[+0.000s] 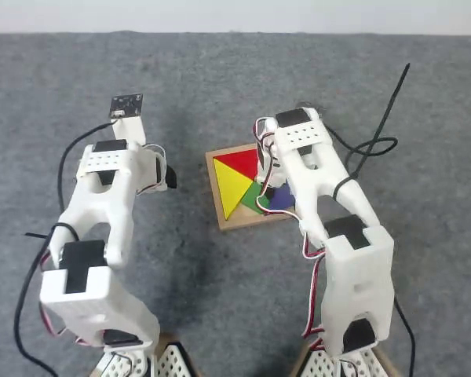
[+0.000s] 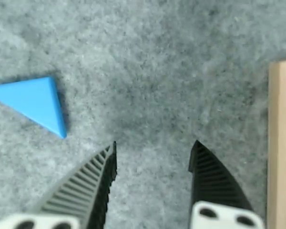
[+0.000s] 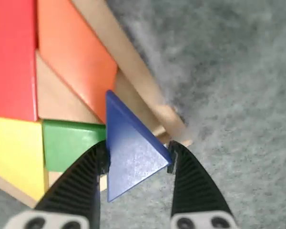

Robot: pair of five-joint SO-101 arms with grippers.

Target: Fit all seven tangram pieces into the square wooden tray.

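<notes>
My right jaws pinch the dark blue triangle (image 3: 133, 152) over a corner of the wooden tray (image 3: 138, 81). My left jaws hang spread over the surface (image 2: 157, 71), near the light blue triangle (image 2: 33, 101).

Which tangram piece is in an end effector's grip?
The dark blue triangle, pinched by the right end effector at the wooden tray edge; the others lie unheld.

My claw (image 3: 138, 155) pinches the dark blue triangle (image 3: 128, 138) between both fingers, its tip pointing over the wooden tray (image 3: 133, 76). Inside lie the red piece (image 3: 12, 57), orange piece (image 3: 76, 57), yellow piece (image 3: 14, 152) and green piece (image 3: 69, 143). Grey felt (image 3: 229, 71) lies outside the rim.
</notes>
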